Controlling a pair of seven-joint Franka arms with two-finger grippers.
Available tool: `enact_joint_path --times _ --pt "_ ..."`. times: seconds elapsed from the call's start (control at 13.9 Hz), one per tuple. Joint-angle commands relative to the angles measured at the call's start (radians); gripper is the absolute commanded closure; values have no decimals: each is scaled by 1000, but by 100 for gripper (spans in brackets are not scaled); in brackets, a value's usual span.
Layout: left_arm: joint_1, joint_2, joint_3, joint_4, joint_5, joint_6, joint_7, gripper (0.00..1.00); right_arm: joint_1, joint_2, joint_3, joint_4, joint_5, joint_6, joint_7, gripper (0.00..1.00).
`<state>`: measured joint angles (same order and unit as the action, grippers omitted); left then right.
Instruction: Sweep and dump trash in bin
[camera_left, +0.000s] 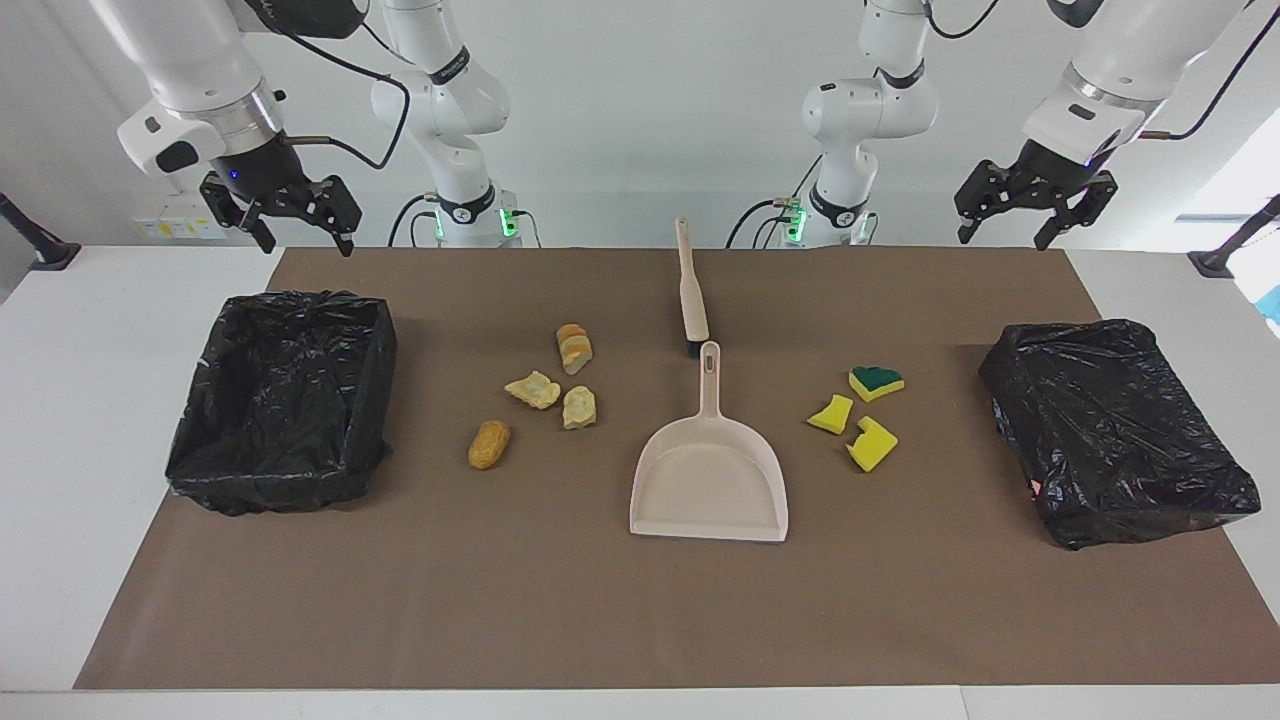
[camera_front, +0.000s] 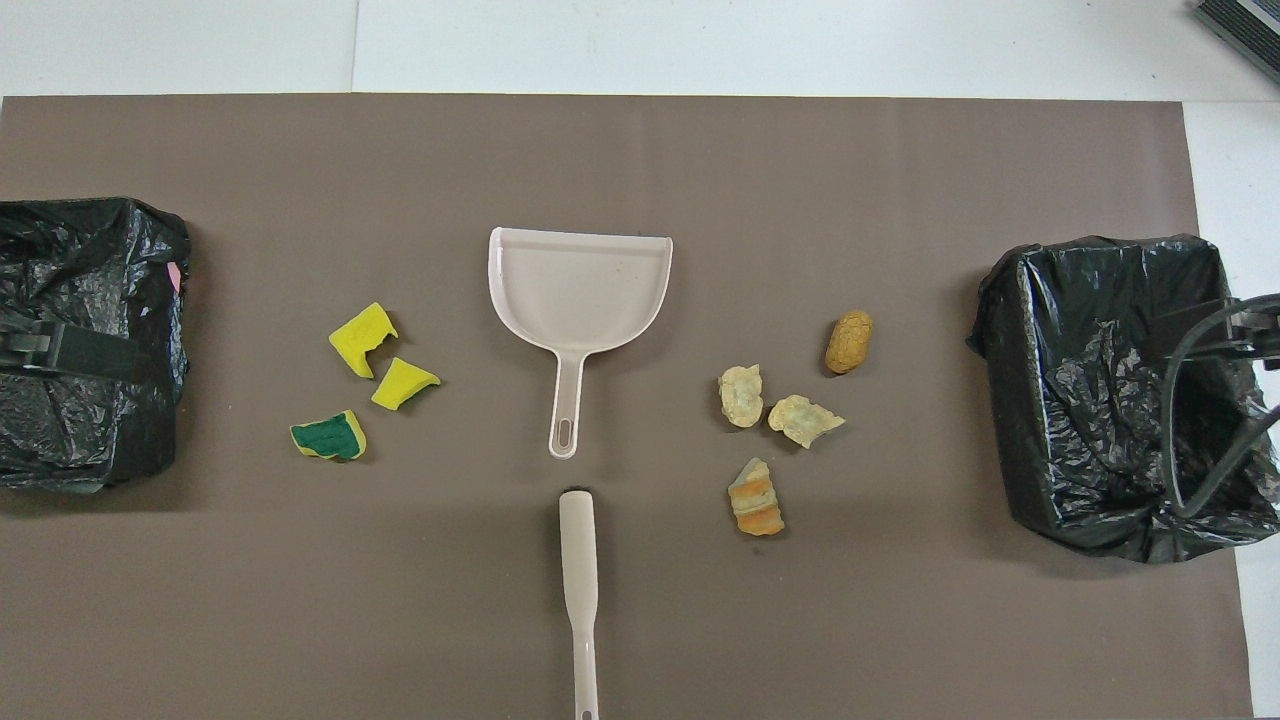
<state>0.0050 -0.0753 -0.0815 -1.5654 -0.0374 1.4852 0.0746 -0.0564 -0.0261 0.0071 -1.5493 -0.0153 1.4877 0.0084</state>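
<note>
My left gripper (camera_left: 1035, 215) and right gripper (camera_left: 283, 215) hung spread wide and empty above the black-bagged bins at the brown mat's two ends. The sponge scraps (camera_left: 860, 415) lay toward my left arm's end beside the dustpan (camera_left: 709, 480), and the bread chunks (camera_left: 545, 395) lay toward my right arm's end.

Your beige plastic dustpan (camera_left: 709, 480) lies mid-mat, four tan bread chunks (camera_left: 545, 395) toward the right arm's end, three yellow sponge scraps (camera_left: 860, 415) toward the left's. Both your grippers, left gripper (camera_left: 1037, 215) and right gripper (camera_left: 290, 220), hang open above the black-bagged bins at the mat's two ends.

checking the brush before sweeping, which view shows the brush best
The facing view: the brush shows whole, handle to dark bristle end by the dustpan handle. The overhead view cuts its handle at the frame edge.
</note>
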Motion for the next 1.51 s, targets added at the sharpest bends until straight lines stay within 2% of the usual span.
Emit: enact_joint_path --times 0.0,0.29,0.58,0.79,1.22,1.44 --pt "-10 -31 8 -35 -12 6 -1 0 4 8 -6 9 18 -7 31 0" --pt "-14 -32 5 -50 -19 18 -10 0 6 5 -6 8 20 -7 31 0" --pt "-54 -98 0 -155 -19 46 -13 0 6 6 -6 3 20 -9 30 0" --pt "-100 -124 0 -198 -21 46 -30 0 9 0 5 -11 21 -7 33 0" --pt "-341 -267 0 -438 -61 70 -206 0 9 -2 7 -17 21 -9 33 0" --pt "-477 -284 -1 -514 -88 86 -326 0 9 -2 7 -18 21 -10 33 0"
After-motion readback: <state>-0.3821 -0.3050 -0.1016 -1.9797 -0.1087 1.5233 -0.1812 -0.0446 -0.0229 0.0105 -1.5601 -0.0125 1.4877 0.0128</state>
